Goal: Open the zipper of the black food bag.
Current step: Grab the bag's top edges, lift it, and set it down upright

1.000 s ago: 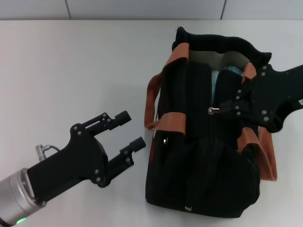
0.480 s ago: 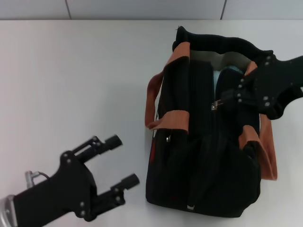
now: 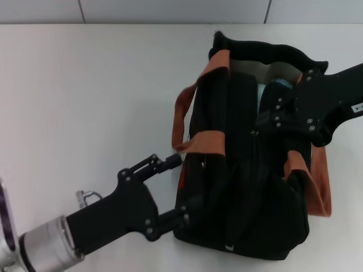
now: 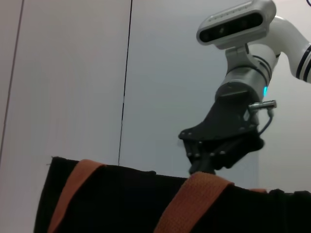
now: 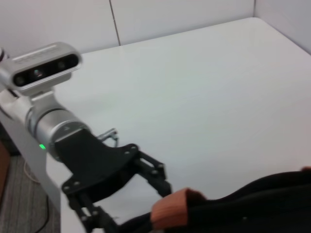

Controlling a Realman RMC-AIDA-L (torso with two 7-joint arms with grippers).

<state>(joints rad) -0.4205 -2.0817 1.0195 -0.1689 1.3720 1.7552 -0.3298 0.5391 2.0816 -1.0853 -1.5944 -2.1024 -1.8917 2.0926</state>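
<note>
Risk first: with the right gripper (image 3: 265, 121) low over the top of the black food bag (image 3: 244, 192), right by the small silver pull tab (image 3: 253, 132), could lose the tab on the next pull if the hold is shallow; cannot tell from any view whether it is clamped on the tab or merely beside it. Could also drag the whole soft bag across the white tabletop (image 3: 85, 90) instead of running the zipper (image 3: 253, 164), since the fabric sags and gives little resistance. Hence the left gripper (image 3: 174, 190), spread wide around the bag's near left corner, one finger up by the orange-brown strap (image 3: 207, 144), the other low against the side wall, not closed on anything; may only nudge the bag rather than brace it, or snag that strap. Might jam too where the track dips into the slack fold between the two straps. As for contents: bag right of centre on the tabletop, far end of the top already gaping, pale lining (image 3: 249, 69) showing and something light blue (image 3: 271, 90) tucked inside, too hidden to name; near part of the top closed, so nothing visible under it. Nothing else on the tabletop to hold anything.
</note>
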